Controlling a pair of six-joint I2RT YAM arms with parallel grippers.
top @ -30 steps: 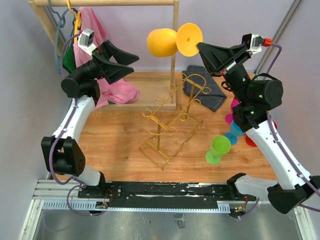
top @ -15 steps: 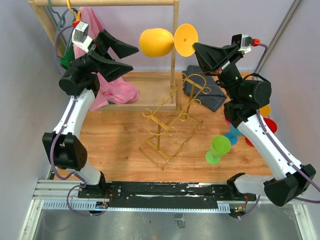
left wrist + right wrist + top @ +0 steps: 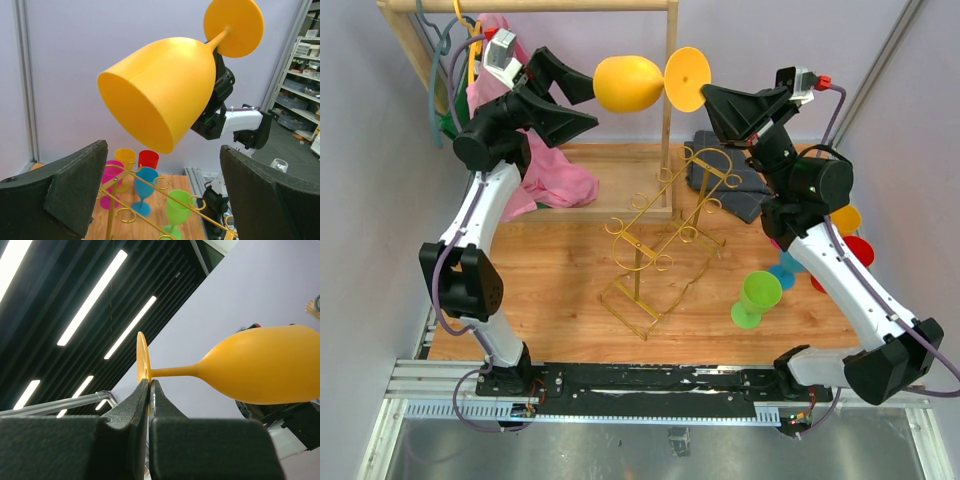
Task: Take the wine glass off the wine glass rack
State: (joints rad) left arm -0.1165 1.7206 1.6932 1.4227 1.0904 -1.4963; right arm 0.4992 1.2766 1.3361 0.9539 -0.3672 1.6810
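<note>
An orange wine glass [image 3: 630, 84] hangs in the air on its side, high above the table. My right gripper [image 3: 708, 97] is shut on the rim of its round foot [image 3: 142, 362], with the bowl [image 3: 265, 371] pointing left. My left gripper [image 3: 582, 103] is open, its jaws wide apart just short of the bowl's mouth [image 3: 165, 95] and not touching it. The gold wire wine glass rack [image 3: 665, 235] stands empty on the wooden table, below both grippers; its hooks [image 3: 165, 200] also show in the left wrist view.
A green glass [image 3: 756, 298], a blue glass [image 3: 788, 262], and pink, red and yellow glasses stand at the table's right edge. A grey cloth [image 3: 730, 185] lies behind the rack. A wooden clothes rack [image 3: 670, 90] with a pink cloth [image 3: 550, 180] stands at the back left.
Both arms have moved. The right gripper has carried the glass leftward, and the open left gripper has come up close to the bowl's mouth.
</note>
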